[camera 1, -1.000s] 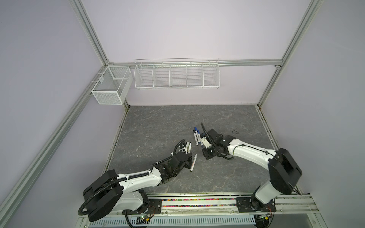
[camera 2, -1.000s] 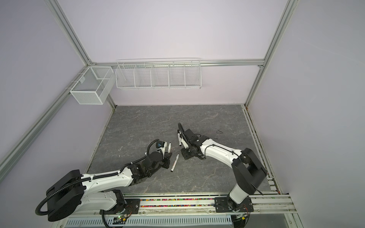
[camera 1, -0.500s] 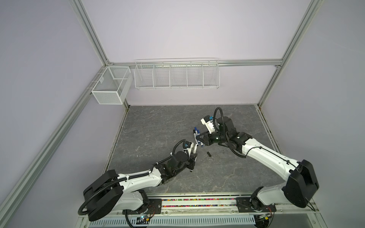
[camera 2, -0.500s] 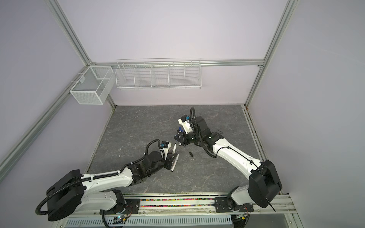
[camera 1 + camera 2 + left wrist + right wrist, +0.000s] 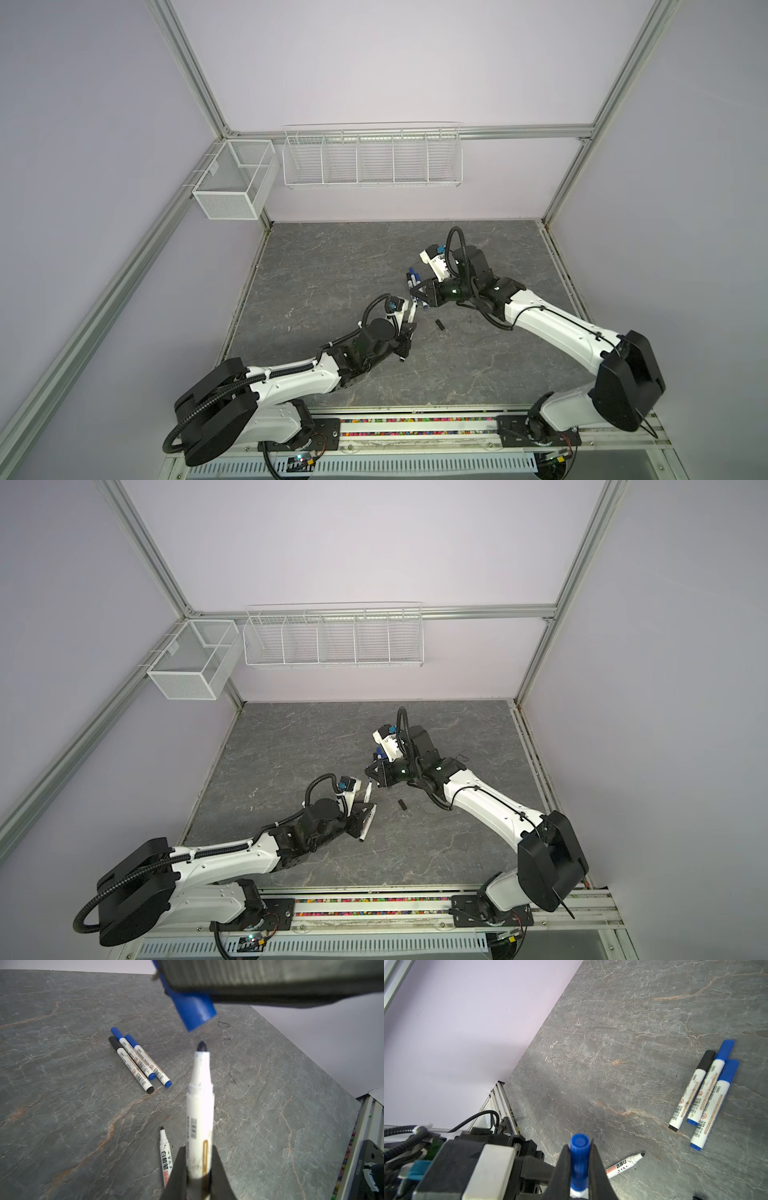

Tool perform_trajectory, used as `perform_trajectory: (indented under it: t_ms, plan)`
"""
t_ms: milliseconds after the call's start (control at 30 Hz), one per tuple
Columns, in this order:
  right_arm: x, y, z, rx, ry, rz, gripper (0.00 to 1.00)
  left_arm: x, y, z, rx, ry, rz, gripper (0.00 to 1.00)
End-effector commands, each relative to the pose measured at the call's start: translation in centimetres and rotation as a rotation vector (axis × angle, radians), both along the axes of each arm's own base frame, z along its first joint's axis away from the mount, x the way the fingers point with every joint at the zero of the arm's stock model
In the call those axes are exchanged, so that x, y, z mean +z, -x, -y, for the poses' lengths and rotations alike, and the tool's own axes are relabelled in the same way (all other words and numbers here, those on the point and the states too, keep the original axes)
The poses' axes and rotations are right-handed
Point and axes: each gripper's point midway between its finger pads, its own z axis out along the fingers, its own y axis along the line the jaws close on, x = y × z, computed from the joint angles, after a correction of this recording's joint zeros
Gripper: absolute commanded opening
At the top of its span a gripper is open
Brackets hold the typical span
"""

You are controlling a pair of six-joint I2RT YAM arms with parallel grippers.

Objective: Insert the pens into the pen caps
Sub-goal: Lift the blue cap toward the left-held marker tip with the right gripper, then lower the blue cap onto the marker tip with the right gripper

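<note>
Pen [image 5: 200, 1105], uncapped, is clamped in the left gripper [image 5: 197, 1159]. Its tip stops just short of the blue cap [image 5: 579, 1159] pinched by the right gripper [image 5: 579, 1145], which sits at twelve o'clock of it in both top views. Three capped pens [image 5: 135, 1056] lie together farther toward twelve.

The table [image 5: 332, 266] was seen from high above, downward, in both top views. Wrist views were taken close behind the left gripper [image 5: 198, 1153] and right gripper [image 5: 579, 1147]; capped pens [image 5: 134, 1055] ahead were shared.
</note>
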Motion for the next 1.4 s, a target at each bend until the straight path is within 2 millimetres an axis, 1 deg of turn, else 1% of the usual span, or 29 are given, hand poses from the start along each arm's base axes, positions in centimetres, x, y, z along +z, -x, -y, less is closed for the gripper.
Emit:
perform_trajectory:
  t_ms: [0, 367, 567, 667, 833, 967, 1067, 1233, 1367]
  plan:
    - [-0.1, 0.0, -0.6, 0.012, -0.003, 0.003, 0.12, 1.2, 0.1, 0.3, -0.013, 0.031, 0.026, 0.00]
    - [-0.3, 1.0, -0.2, 0.029, 0.007, -0.008, 0.12, 1.2, -0.1, -0.4, 0.022, 0.046, 0.039, 0.00]
    - [-0.3, 1.4, -0.1, 0.032, -0.006, -0.021, 0.12, 3.1, -0.8, -1.1, 0.077, 0.118, 0.091, 0.00]
    - [0.2, 1.6, -0.3, 0.045, -0.037, -0.024, 0.12, 4.8, -1.2, -0.9, 0.085, 0.158, 0.133, 0.00]
    - [2.5, 2.4, -0.6, 0.098, -0.115, -0.012, 0.12, 8.6, -2.3, -0.2, 0.077, 0.244, 0.191, 0.00]
    - [4.1, 3.8, -0.7, 0.169, -0.161, -0.005, 0.12, 11.2, -2.8, 0.3, 0.063, 0.299, 0.223, 0.00]
    - [4.7, 4.9, -0.5, 0.219, -0.181, -0.006, 0.13, 13.0, -3.2, 0.4, 0.064, 0.351, 0.244, 0.00]
    - [4.8, 6.5, -0.2, 0.276, -0.189, -0.026, 0.14, 15.7, -3.8, -0.1, 0.079, 0.457, 0.263, 0.00]
    - [4.2, 7.4, 0.0, 0.308, -0.182, -0.050, 0.15, 16.6, -4.1, -0.5, 0.091, 0.497, 0.270, 0.00]
